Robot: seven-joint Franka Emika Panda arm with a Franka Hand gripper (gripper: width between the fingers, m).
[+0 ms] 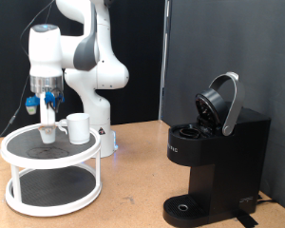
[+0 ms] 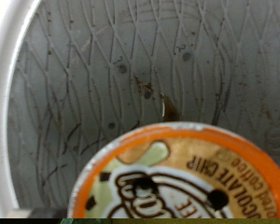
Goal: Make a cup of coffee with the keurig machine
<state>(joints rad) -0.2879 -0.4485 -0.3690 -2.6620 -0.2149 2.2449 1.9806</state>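
The white cup (image 1: pixel 78 128) stands upright on the top shelf of a white round two-tier stand (image 1: pixel 28 154) at the exterior view's left. My gripper (image 1: pixel 49 133) points straight down onto that shelf, just left of the cup. The wrist view shows a pod (image 2: pixel 182 177) with an orange-rimmed printed top held in my gripper over the grey mesh shelf (image 2: pixel 103 75); my fingers do not show there. The black keurig machine (image 1: pixel 214 157) stands at the exterior view's right with its rounded lid (image 1: pixel 221 103) hinged up and open. Its round drip base (image 1: pixel 185 206) is bare.
The robot's white base (image 1: pixel 100 123) rises right behind the stand. A dark curtain hangs behind the machine. The brown tabletop (image 1: pixel 133 180) lies between the stand and the machine. The stand's white rim (image 2: pixel 5 93) edges the wrist view.
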